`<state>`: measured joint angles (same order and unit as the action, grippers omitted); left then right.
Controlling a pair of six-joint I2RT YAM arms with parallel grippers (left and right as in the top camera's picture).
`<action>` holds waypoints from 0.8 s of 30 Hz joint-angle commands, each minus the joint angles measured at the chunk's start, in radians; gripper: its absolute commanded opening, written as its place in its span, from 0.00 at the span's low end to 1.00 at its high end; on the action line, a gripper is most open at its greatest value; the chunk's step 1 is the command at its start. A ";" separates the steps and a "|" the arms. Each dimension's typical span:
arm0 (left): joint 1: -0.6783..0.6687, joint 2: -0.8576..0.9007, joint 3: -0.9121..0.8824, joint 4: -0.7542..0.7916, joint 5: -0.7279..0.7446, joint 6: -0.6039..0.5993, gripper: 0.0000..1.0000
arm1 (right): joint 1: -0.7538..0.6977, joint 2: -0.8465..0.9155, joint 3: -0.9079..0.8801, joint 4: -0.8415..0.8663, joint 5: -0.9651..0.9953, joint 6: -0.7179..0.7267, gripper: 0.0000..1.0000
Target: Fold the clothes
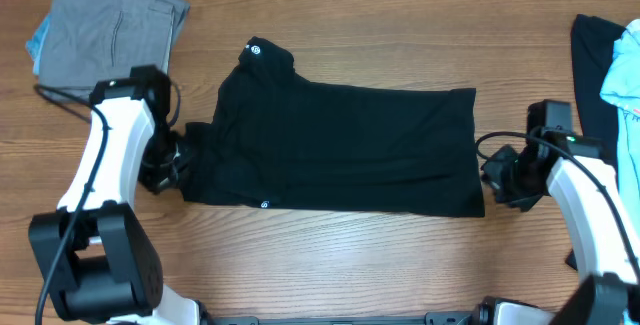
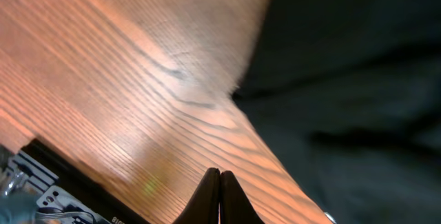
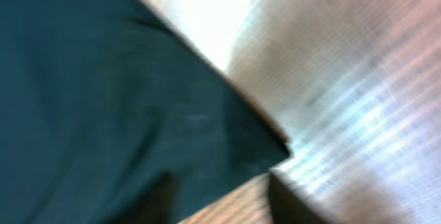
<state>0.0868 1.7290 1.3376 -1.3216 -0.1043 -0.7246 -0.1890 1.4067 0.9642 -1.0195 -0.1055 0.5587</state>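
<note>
The black short-sleeved shirt (image 1: pixel 340 140) lies flat across the middle of the table, with a small round white logo at its top left corner (image 1: pixel 255 50). My left gripper (image 1: pixel 168 168) is at the shirt's left edge. In the left wrist view its fingers (image 2: pixel 219 176) are shut on nothing, over bare wood beside the black fabric (image 2: pixel 344 79). My right gripper (image 1: pixel 494 177) is at the shirt's lower right corner. In the blurred right wrist view its fingers (image 3: pixel 220 186) are apart, with the shirt corner (image 3: pixel 138 93) just ahead of them.
A folded grey garment (image 1: pixel 110 20) lies at the back left with light blue fabric (image 1: pixel 38 40) under its edge. At the right edge lie a black garment (image 1: pixel 592 65) and a light blue one (image 1: pixel 625 75). The wooden table (image 1: pixel 350 265) has bare wood along the front.
</note>
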 commanded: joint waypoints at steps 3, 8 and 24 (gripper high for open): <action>-0.127 -0.053 0.035 0.024 0.180 0.034 0.81 | -0.002 -0.055 0.053 -0.001 -0.171 -0.148 0.99; -0.250 -0.027 -0.029 0.071 0.193 -0.002 1.00 | -0.002 -0.055 0.052 -0.015 -0.181 -0.149 0.99; -0.287 0.125 -0.166 0.249 0.260 -0.113 1.00 | -0.002 -0.055 0.052 -0.026 -0.180 -0.175 1.00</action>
<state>-0.2024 1.8091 1.1755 -1.0821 0.1329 -0.8139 -0.1890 1.3594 0.9989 -1.0481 -0.2810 0.3927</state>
